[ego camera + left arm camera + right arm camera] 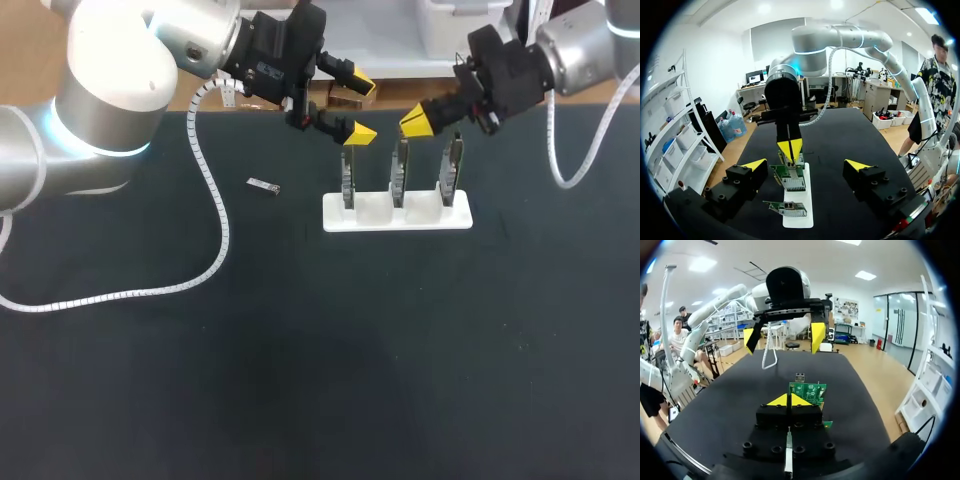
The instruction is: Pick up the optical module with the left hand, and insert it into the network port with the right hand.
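The optical module (263,185), a small silver bar, lies on the black table left of the white holder (397,213). Three upright green circuit boards (400,172) with network ports stand in that holder. My left gripper (362,107) hangs open above the holder's left end, nothing between its fingers, well apart from the module. My right gripper (415,122) is shut and empty, its tips just above the middle board. In the left wrist view my open gripper (806,165) looks over the boards (790,176) toward the right gripper (790,148). In the right wrist view the shut gripper (789,400) points at a board (807,391), with the left gripper (782,338) beyond. Neither wrist view shows the module.
A white coiled cable (215,210) from my left arm trails across the table's left side, passing close to the module. Another cable (580,160) loops down from my right arm. The black table (320,360) stretches bare in front of the holder.
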